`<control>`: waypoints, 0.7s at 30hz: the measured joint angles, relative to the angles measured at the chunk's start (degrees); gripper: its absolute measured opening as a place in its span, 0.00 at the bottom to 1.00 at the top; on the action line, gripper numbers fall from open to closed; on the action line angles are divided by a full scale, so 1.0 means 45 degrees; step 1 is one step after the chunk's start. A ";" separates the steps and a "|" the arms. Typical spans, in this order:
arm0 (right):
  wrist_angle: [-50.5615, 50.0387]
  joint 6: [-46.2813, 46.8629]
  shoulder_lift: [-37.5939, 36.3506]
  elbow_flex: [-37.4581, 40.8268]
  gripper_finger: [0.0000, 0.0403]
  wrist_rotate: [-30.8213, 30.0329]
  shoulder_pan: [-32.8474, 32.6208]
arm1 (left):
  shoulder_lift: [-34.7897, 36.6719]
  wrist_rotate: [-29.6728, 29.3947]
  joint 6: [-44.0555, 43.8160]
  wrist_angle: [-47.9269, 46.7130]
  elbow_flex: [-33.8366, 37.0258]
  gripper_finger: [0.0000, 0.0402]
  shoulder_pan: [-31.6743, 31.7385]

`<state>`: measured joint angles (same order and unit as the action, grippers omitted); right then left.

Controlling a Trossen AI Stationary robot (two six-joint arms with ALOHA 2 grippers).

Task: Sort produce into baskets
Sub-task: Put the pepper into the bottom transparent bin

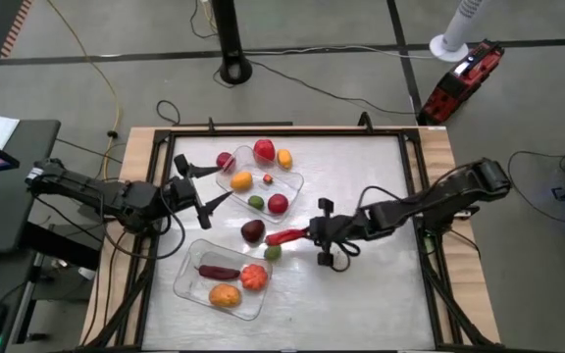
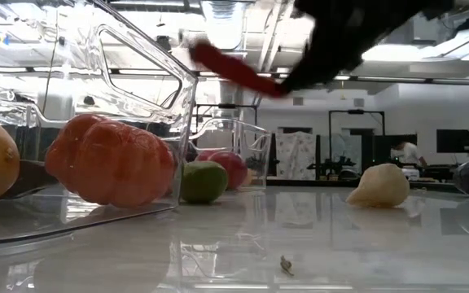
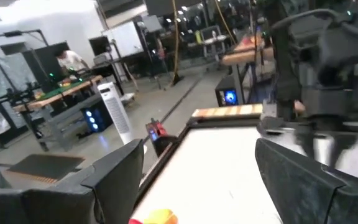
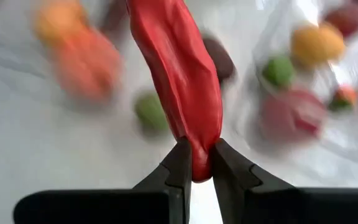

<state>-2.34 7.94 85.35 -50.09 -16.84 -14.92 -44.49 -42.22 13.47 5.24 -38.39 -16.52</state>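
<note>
High view: right hand [image 1: 312, 233] pinches long red pepper [image 1: 286, 236], held above surface between two baskets. Left hand [image 1: 207, 186] wide open, waiting beside far basket [image 1: 293, 183]. Carrying step. Next, I think: move pepper over near basket [image 1: 190, 277], let go.

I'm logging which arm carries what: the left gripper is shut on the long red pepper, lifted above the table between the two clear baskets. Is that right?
Not quite: it is the right gripper, not the left, that is shut on the long red pepper. The high view shows it on the right arm, lifted between the two baskets; the left gripper is open.
</note>
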 joint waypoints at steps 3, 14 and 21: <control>0.1356 -0.0293 -0.0178 0.0000 0.19 0.0050 -0.0414 | 0.0285 -0.0047 -0.0145 0.0086 0.0000 0.73 -0.0185; 0.3261 -0.1208 0.1169 -0.1027 0.19 0.0856 -0.0656 | 0.0490 0.0604 -0.0801 -0.0088 0.0000 0.73 -0.0233; 0.2736 -0.2737 0.3248 -0.3429 0.20 0.1802 -0.0666 | 0.0480 0.0200 -0.0831 -0.0178 0.0000 0.73 -0.0228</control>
<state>9.97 -4.38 99.97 -65.52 -8.73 -17.91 -42.33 -41.32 9.74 4.44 -38.39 -17.54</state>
